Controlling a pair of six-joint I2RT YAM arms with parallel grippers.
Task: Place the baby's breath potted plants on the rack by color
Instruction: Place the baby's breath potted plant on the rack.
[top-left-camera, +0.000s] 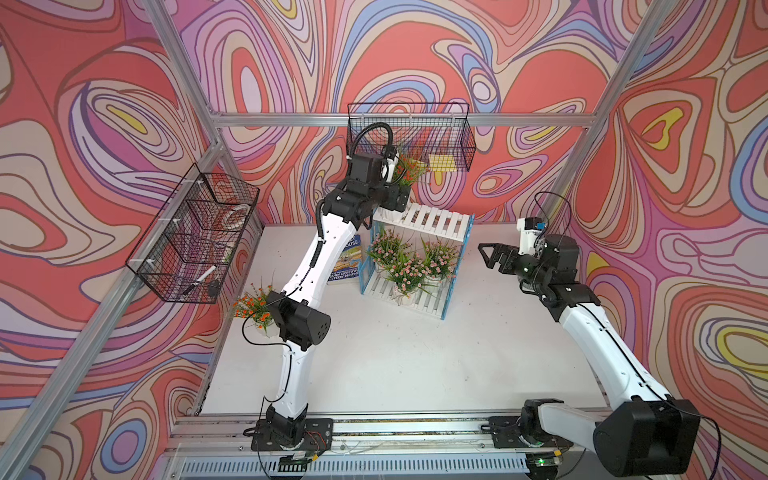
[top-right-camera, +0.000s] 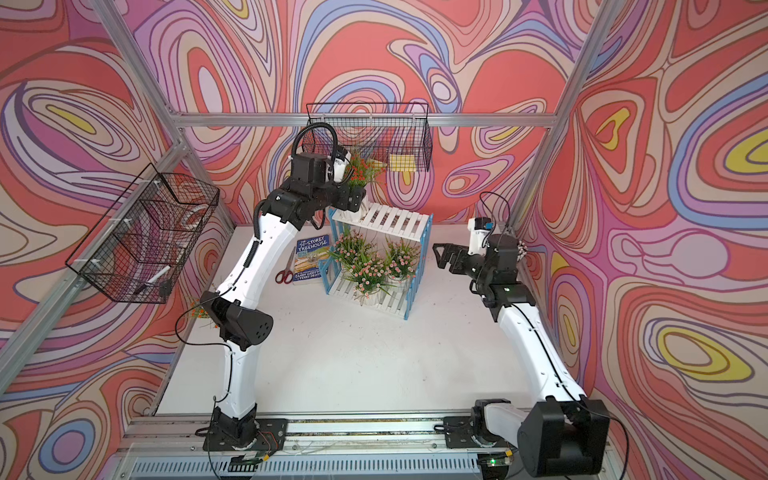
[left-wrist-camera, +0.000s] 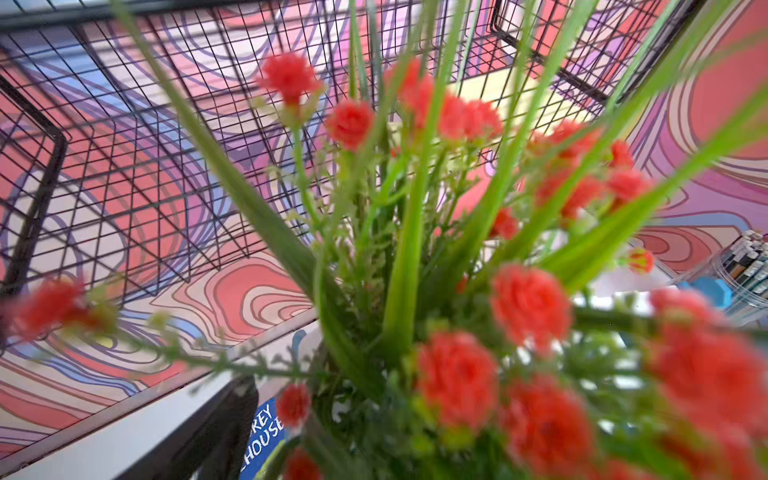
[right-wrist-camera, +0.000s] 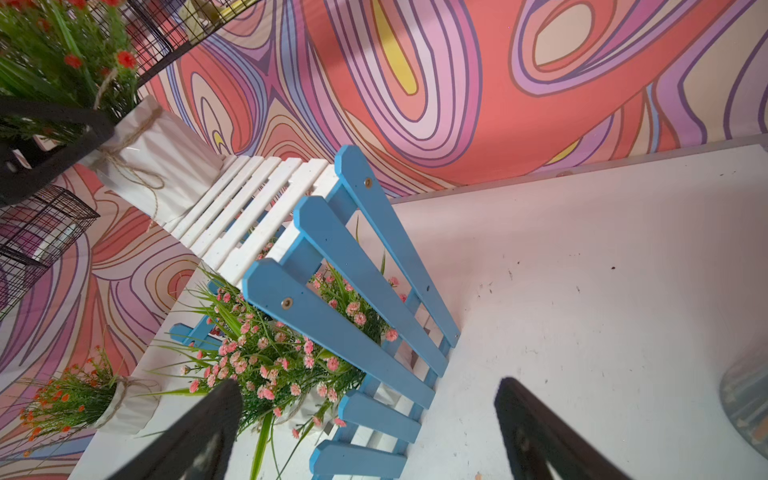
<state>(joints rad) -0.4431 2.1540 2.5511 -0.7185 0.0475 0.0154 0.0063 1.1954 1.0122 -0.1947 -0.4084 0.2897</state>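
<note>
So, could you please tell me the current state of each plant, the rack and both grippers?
rack: upright, top tier mostly bare.
pink plants: three, upright on the lower tier.
orange plant on the top tier: standing at its end.
orange plant on the table: not yet on the shelf.
left gripper: at the top-tier plant, jaws open.
right gripper: open, empty.

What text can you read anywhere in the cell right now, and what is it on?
"91-STOREY TREEHOUSE": title on the blue book.
"ANDY GRIFFITHS & TERRY DENTON": bottom of the same cover.
"REY" / "HOUSE": that title, cut off, in the left wrist view.
Yellow card in the back wire basket: nothing legible.
</note>
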